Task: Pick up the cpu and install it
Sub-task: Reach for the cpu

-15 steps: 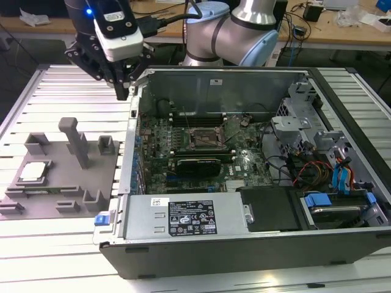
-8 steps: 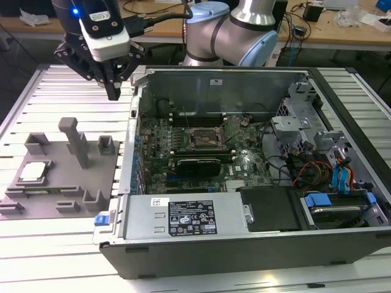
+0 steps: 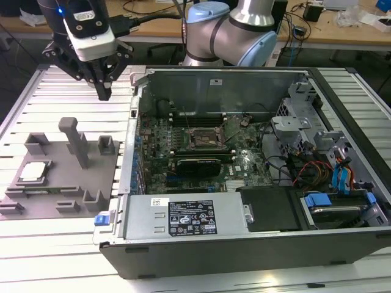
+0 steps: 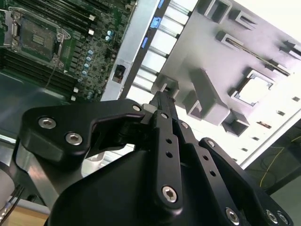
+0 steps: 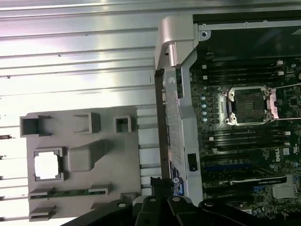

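Observation:
The cpu (image 3: 33,173) is a silvery-white square chip lying flat in a pocket of the grey fixture tray (image 3: 58,186), at the exterior view's left. Both wrist views show the cpu (image 4: 254,87) (image 5: 47,166) in its pocket. My gripper (image 3: 104,91) hangs high above the slatted table, past the tray's far edge and beside the case's corner. Its black fingers (image 4: 163,106) are pressed together with nothing between them. The motherboard socket (image 3: 204,138) lies open inside the computer case, and I also see the socket (image 5: 247,106) in the first wrist view.
The open computer case (image 3: 183,78) fills the middle and the exterior view's right, with a power supply (image 3: 183,217), drive bays and cables (image 3: 317,168) inside. A tall grey post (image 3: 76,141) and several blocks rise from the tray. Memory slots flank the socket.

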Robot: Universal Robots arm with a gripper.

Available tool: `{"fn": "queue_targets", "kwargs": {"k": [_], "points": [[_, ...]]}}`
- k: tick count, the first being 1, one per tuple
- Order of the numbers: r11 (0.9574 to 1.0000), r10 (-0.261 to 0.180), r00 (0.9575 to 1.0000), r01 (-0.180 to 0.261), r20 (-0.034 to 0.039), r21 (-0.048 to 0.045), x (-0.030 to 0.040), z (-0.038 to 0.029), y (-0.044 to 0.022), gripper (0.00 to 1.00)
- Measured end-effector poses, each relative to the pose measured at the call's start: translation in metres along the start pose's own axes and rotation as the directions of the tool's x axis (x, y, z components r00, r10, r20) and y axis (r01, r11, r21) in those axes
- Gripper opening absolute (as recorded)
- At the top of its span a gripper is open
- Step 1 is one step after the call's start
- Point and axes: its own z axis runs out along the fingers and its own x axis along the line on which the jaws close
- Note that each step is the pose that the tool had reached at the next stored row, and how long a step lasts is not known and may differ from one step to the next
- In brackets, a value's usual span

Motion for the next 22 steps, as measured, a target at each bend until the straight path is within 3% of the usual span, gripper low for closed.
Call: {"fn": "queue_targets", "kwargs": {"k": [9,14,15,22], "points": [[1.0,0.0,1.0,0.0,0.001,-0.0001,0.0171,-0.0006,-0.0013,0.11],[1.0,0.0,1.0,0.0,0.0026,-0.0003,0.0348,-0.001,-0.0026,0.11],[1.0,0.0,1.0,0.0,0.0027,-0.0002,0.0419,-0.001,-0.0031,0.11],[1.0,0.0,1.0,0.0,0.0028,-0.0003,0.0626,0.0032,-0.0049,0.11]]}}
